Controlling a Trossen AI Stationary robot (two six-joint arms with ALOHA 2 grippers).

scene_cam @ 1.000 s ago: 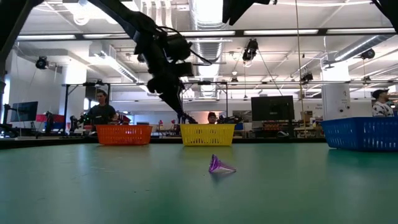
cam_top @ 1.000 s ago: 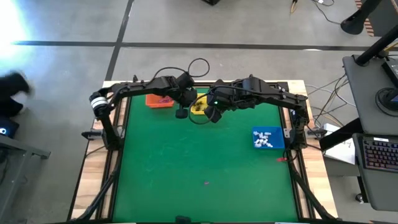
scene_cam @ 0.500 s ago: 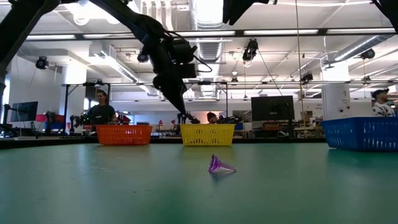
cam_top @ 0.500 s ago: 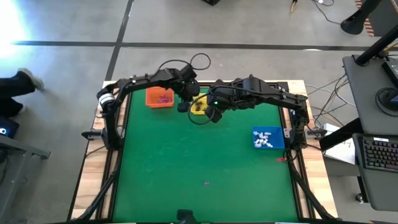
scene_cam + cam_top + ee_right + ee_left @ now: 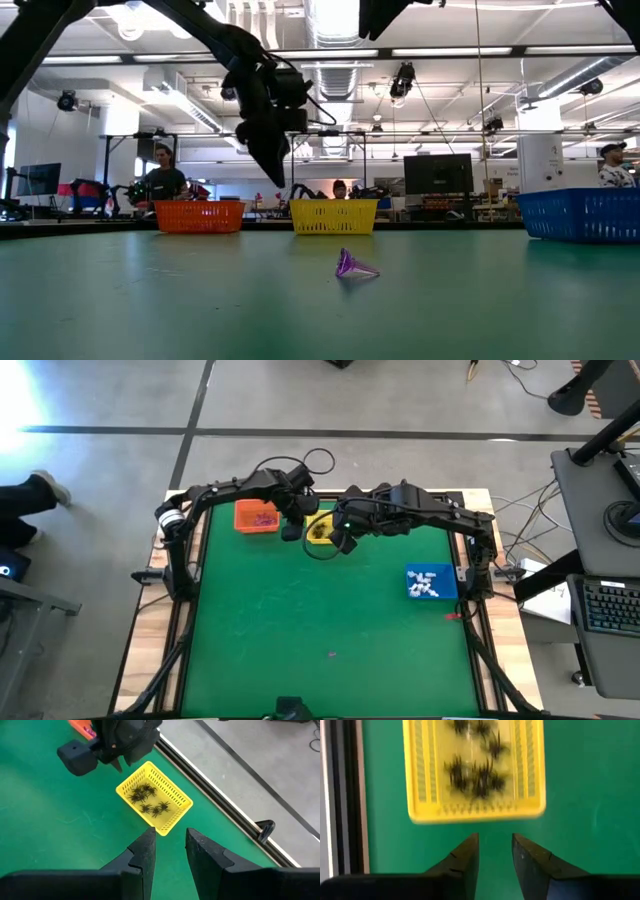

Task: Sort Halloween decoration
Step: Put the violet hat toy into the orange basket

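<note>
Green table (image 5: 330, 610), two baskets along its far side, a third at the right edge. Blue basket (image 5: 431, 582) at right holds white trinkets (image 5: 424, 583); orange basket (image 5: 256, 518) purplish ones; yellow basket (image 5: 472, 770) black spiders (image 5: 475, 772). Left gripper (image 5: 495, 851) hangs beside the yellow basket, fingers slightly apart, empty. Right gripper (image 5: 169, 846) nearby, same, empty. One purple trinket (image 5: 354, 266) lies alone near the table's front.

Yellow basket (image 5: 155, 802): slotted plastic, slightly glossy. Table cover (image 5: 330, 610): matt green, smooth. Table edge (image 5: 150, 615): bare wood.
</note>
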